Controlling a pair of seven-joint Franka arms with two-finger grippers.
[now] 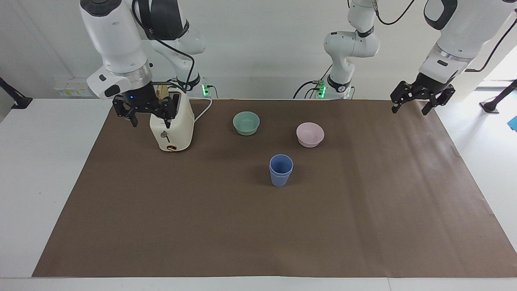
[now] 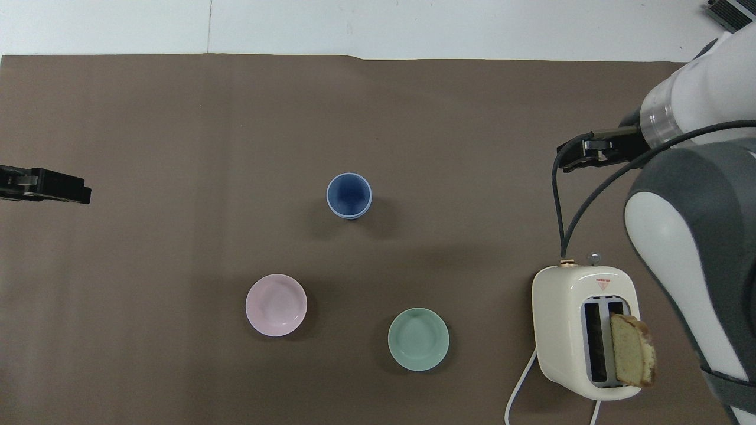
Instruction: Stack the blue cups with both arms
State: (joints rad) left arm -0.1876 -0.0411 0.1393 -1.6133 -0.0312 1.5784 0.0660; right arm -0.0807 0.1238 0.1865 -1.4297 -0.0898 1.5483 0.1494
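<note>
Your right gripper (image 1: 147,112) hangs in the air over the brown mat at the right arm's end of the table, wrist pointing straight down from a bent, upright forearm. Its fingers are spread apart and grasp nothing. In the overhead view only its dark tip shows, poking out from under the white forearm.

Your left gripper (image 1: 422,101) hovers over the edge of the brown mat (image 1: 258,226) at the left arm's end, also pointing down, the forearm slanting in from above. Its fingers stand apart too, with nothing between them.

You can see the blue cups (image 1: 280,170) nested one inside the other, standing upright on the mat near the middle of the table. Their long axis runs vertical and the open mouth faces up; from overhead you look straight into the dark blue inside, with the rim of the lower cup showing just under the upper one. The stack sits farther from the robots than the pink bowl (image 1: 309,134) and the green bowl (image 1: 246,123), well apart from both grippers.

A slice of bread (image 2: 632,349) stands in one slot of the toaster.
</note>
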